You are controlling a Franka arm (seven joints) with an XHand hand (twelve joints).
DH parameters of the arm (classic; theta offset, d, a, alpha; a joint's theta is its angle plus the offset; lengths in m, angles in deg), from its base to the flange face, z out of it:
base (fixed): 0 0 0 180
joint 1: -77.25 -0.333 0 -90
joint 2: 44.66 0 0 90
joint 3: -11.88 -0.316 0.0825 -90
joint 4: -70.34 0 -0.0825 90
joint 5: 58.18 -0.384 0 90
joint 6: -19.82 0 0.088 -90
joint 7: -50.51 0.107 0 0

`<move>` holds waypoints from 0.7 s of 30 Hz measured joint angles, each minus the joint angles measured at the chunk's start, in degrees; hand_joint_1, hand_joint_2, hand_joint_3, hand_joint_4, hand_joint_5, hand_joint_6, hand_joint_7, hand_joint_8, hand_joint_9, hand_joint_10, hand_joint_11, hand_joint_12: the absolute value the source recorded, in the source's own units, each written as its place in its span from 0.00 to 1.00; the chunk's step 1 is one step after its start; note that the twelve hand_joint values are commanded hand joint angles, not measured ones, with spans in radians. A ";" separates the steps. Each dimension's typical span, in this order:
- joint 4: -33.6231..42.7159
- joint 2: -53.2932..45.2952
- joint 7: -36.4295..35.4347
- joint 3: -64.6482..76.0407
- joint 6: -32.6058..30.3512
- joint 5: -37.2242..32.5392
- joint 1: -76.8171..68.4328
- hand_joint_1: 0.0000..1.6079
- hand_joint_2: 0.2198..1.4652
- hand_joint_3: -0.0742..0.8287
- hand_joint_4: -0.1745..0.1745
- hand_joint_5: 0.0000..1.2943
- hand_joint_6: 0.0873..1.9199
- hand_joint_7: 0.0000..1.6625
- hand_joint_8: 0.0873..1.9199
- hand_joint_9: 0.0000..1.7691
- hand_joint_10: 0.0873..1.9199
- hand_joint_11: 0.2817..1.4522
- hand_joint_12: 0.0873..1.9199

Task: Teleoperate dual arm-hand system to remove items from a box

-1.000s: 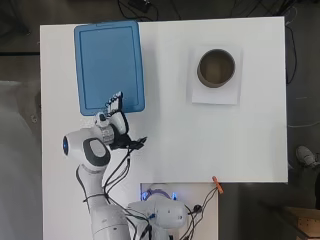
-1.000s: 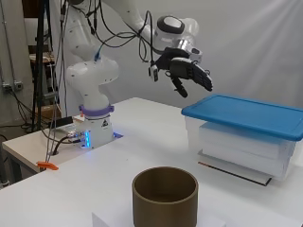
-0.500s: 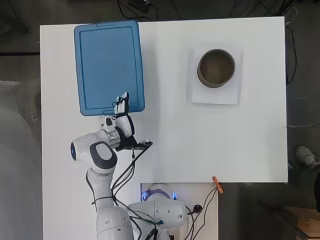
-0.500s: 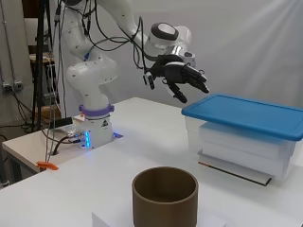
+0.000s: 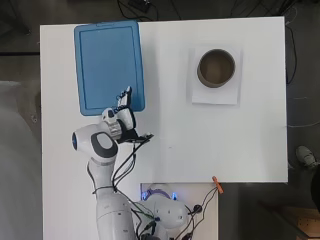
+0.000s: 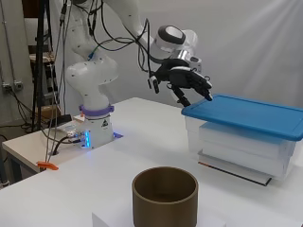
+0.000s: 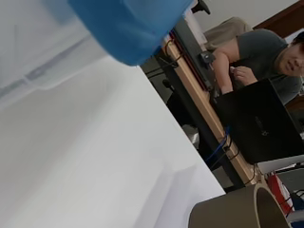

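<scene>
I am holding the hand (image 6: 188, 81) over the near corner of the box (image 6: 246, 144), fingers (image 6: 204, 90) spread and slightly bent, gripping nothing. The blue lid (image 5: 109, 66) is sitting shut on the box (at the worktop's (image 5: 170, 145) far left corner overhead), its long side running straight away from the fingertips.

Clear plastic box (image 6: 241, 146) with a blue lid (image 5: 109, 66) closed on top, standing upright near the far-left corner of the table (image 5: 165, 140) in the overhead view; contents indistinct through the walls.
</scene>
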 joint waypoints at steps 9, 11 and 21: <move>3.87 -10.61 5.74 1.96 -2.70 6.55 1.10 0.32 0.67 0.09 0.83 0.55 0.21 0.45 0.00 0.38 0.00 0.21 0.00; 2.69 -8.92 5.50 3.31 -6.57 6.88 0.54 0.50 0.75 0.09 0.96 0.60 0.51 0.54 0.00 0.46 0.00 0.27 0.00; -0.12 -0.49 2.67 7.63 -15.28 3.25 -1.73 0.73 0.77 0.08 0.62 0.72 0.54 0.49 0.63 0.56 0.00 0.38 0.00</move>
